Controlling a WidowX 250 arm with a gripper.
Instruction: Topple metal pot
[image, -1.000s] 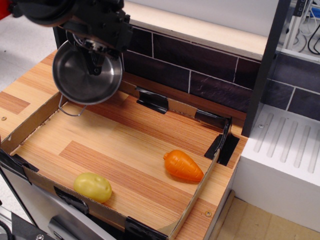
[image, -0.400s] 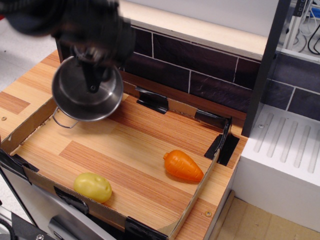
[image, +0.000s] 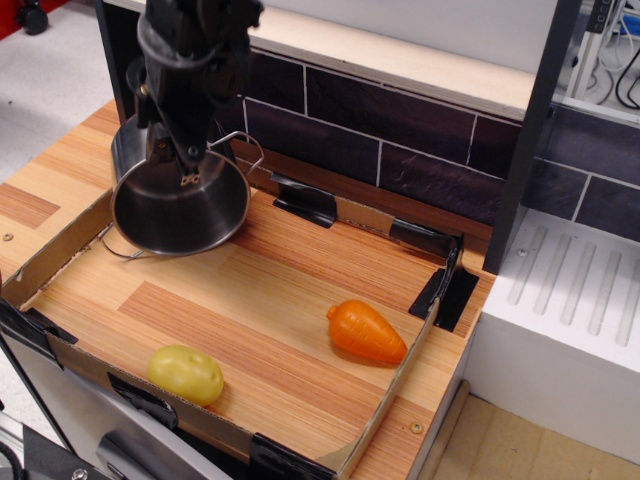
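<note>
The metal pot (image: 185, 212) is shiny steel with two thin wire loop handles. It sits tilted in the back left corner of the cardboard tray (image: 392, 398), with its opening facing up and toward the camera. Its lower handle lies against the tray floor. My black gripper (image: 176, 162) comes down from above and its fingers straddle the pot's far rim, one inside and one outside. It looks shut on that rim.
An orange carrot toy (image: 366, 331) lies at the tray's right side. A yellow potato toy (image: 185, 374) lies near the front wall. A dark tiled wall (image: 400, 120) runs behind the tray. A white drainboard (image: 580, 300) stands at the right.
The pot has come down from its raised, camera-facing pose to rest on the tray floor, now tipped further over. The arm has swung to a more upright stance above it.
</note>
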